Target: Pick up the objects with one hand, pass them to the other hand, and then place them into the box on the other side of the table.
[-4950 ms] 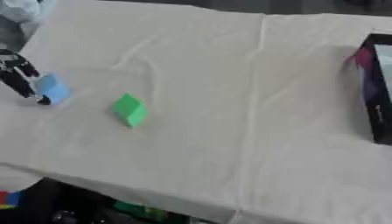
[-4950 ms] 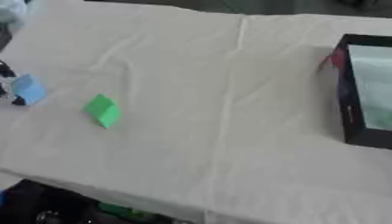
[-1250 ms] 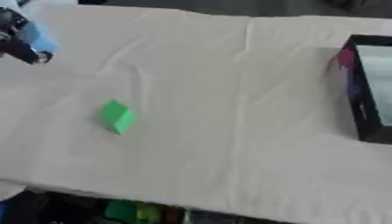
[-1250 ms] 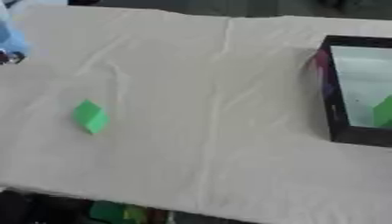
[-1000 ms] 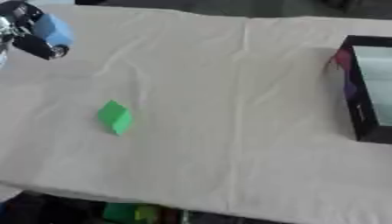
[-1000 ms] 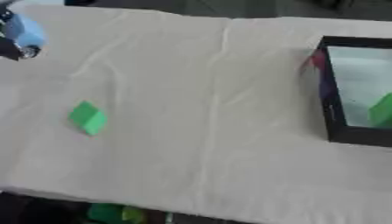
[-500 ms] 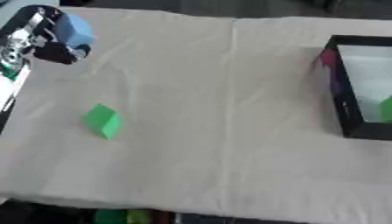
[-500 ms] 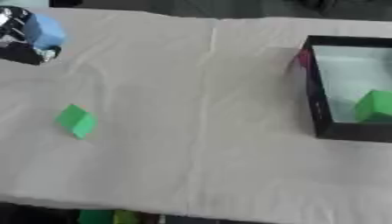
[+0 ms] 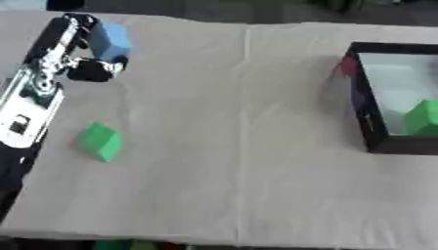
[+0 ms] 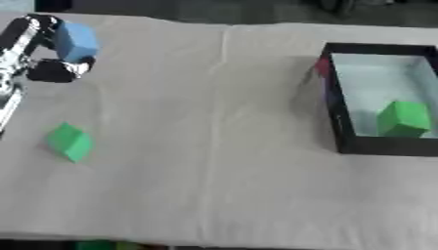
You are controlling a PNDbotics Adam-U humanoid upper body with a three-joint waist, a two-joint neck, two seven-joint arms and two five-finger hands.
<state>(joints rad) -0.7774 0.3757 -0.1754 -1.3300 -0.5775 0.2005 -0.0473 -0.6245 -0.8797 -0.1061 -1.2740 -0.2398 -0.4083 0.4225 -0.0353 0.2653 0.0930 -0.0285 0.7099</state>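
Observation:
My left hand (image 9: 84, 53) is raised over the table's far left, its fingers and thumb closed on a light blue block (image 9: 109, 40). A green block (image 9: 102, 141) lies on the white cloth below that arm, near the left edge. On the right stands the black box (image 10: 335, 114) with a pale floor, and a second green block (image 10: 403, 118) rests inside it. My right hand shows in neither view.
The white cloth (image 9: 231, 127) covers the table, with a crease running down the middle. The table's front edge crosses the bottom of both views, and some coloured bits show under it.
My left hand has lifted the blue block off the table and carried it up and to the right. The camera has swung right, bringing the box further into view.

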